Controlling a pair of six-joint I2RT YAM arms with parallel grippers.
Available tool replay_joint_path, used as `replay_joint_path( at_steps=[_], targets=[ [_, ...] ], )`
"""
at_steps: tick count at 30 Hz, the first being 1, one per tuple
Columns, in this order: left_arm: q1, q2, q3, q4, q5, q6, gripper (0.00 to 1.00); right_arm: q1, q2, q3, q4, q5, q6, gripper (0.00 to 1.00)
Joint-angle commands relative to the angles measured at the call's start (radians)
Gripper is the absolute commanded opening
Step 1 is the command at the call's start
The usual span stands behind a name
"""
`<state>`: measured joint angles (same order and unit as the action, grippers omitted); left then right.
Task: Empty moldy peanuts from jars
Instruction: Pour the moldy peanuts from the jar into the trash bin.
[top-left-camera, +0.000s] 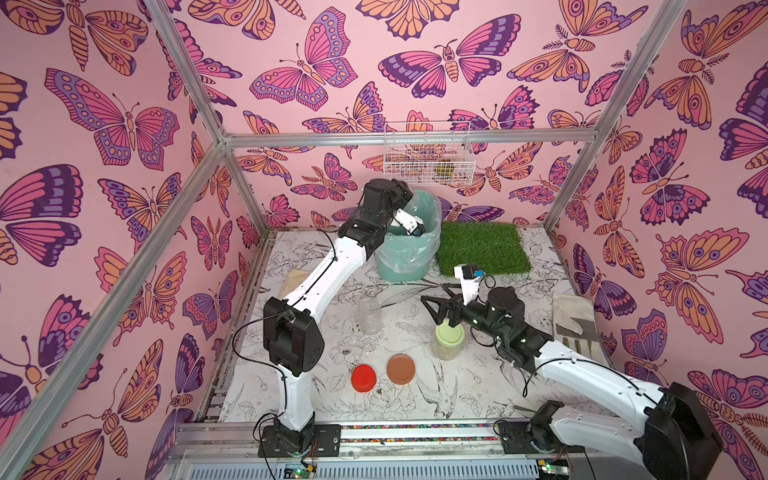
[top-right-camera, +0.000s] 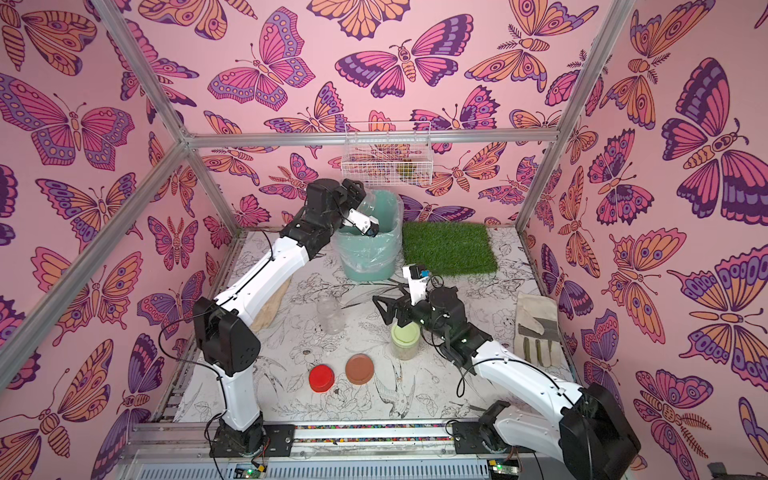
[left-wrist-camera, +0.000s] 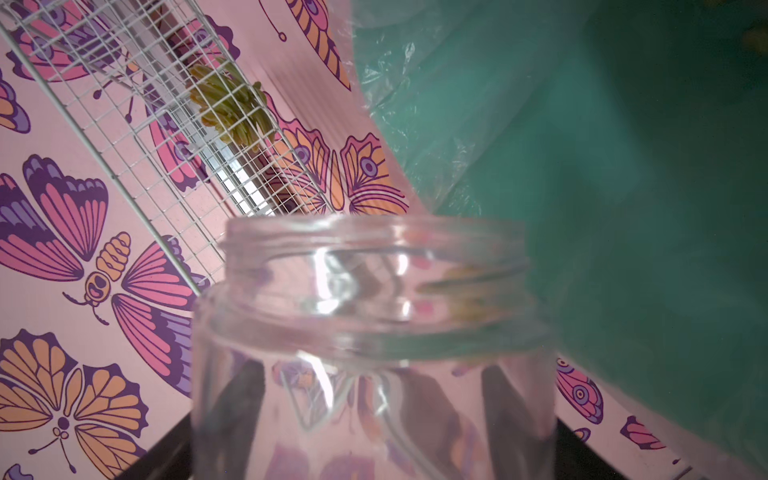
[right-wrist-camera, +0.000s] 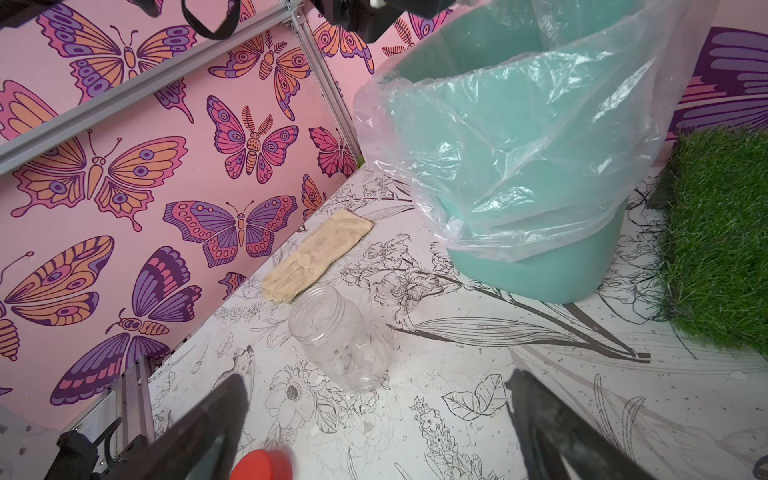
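Jars sit in three spots for you. Your left pincer is clamped on a lidless clear jar, and its dark fingers show through the wall on both sides. That jar hangs tilted over the mouth of the teal bin, within the ring of the clear liner. A yellowish smear sits at its neck, and you cannot tell whether it is nut or reflection. Your right pincer is spread wide and holds nothing. It hovers well above the bench, higher than the green-lidded jar, with its fingers clear of the lid. Peanuts show there as a pale mass through the wall. A second lidless jar stands upright near the middle, apart from the bin. The red lid and brown lid lie flat, side by side without touching, nearer the front rail. For room, you have open bench in front of the lids and between the two standing jars. The grass mat lies just beside the bin. One glove lines the right edge and another glove the left. A wire basket hangs on the back wall above the bin.
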<state>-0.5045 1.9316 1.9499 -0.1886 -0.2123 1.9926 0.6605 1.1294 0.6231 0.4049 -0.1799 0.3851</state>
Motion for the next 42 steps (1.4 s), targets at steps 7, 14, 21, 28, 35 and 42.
replay_joint_path(
  at_steps=[7, 14, 21, 28, 35, 42],
  targets=[
    [-0.009, -0.159, -0.096, 0.056, -0.055, -0.695, 0.0, -0.009, 0.005, 0.027, 0.001, -0.002, 0.0, 0.99],
    [0.008, -0.296, -0.285, 0.141, -0.002, -1.139, 0.0, -0.009, 0.029, 0.053, -0.009, -0.04, 0.015, 0.99],
    [0.076, -0.454, -0.556, 0.375, 0.108, -1.544, 0.0, -0.009, 0.05, 0.083, -0.032, -0.081, 0.018, 0.99],
    [0.158, -0.568, -0.751, 0.518, 0.163, -1.737, 0.0, -0.009, 0.055, 0.09, -0.046, -0.081, 0.024, 0.99],
    [0.179, -0.599, -0.789, 0.5, 0.175, -1.667, 0.0, -0.008, 0.059, 0.089, -0.05, -0.08, 0.025, 0.99],
    [0.178, -0.54, -0.628, 0.238, 0.231, -1.359, 0.0, -0.008, 0.063, 0.075, -0.023, -0.08, 0.024, 0.99]
  ],
)
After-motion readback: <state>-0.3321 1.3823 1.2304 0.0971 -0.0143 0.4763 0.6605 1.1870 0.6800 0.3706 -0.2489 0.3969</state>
